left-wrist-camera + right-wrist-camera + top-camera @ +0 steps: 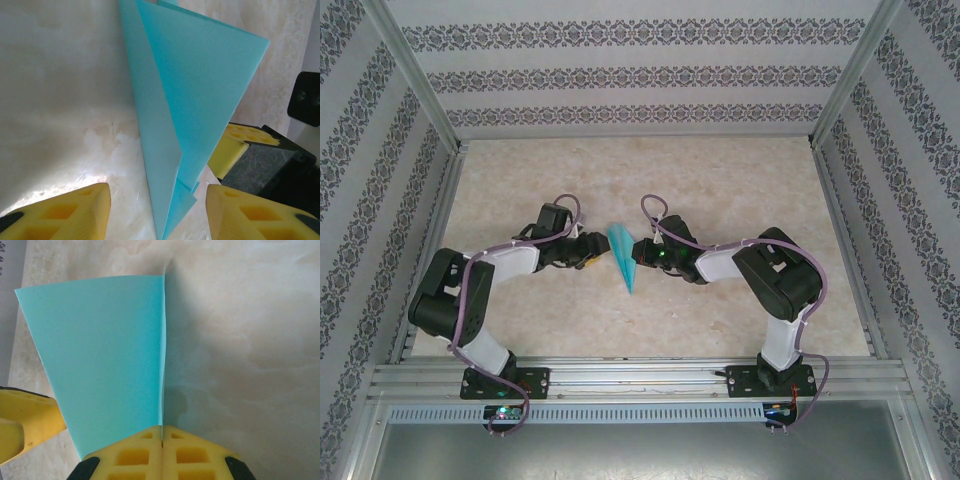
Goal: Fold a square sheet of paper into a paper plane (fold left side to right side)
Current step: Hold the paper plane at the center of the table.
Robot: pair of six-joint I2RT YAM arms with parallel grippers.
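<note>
The pale marbled table (720, 180) carries the left arm (460, 290) and right arm (780, 280), both bent inward. Between them, mid-table, sits the paper plane (623, 258) (200, 90) (110, 350), its folds too small to read from above. The right gripper (640, 250) (162, 432) pinches its edge, hiding the seam. The left gripper (592, 250) (159, 200) stands parted, its yellow pads (75, 210) cut off, beside the paper's left side.

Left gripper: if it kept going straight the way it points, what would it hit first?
Most likely the paper plane, whose left side lies just beyond the open fingers of the left gripper; the right gripper pinches its other side. Height is unclear.
</note>
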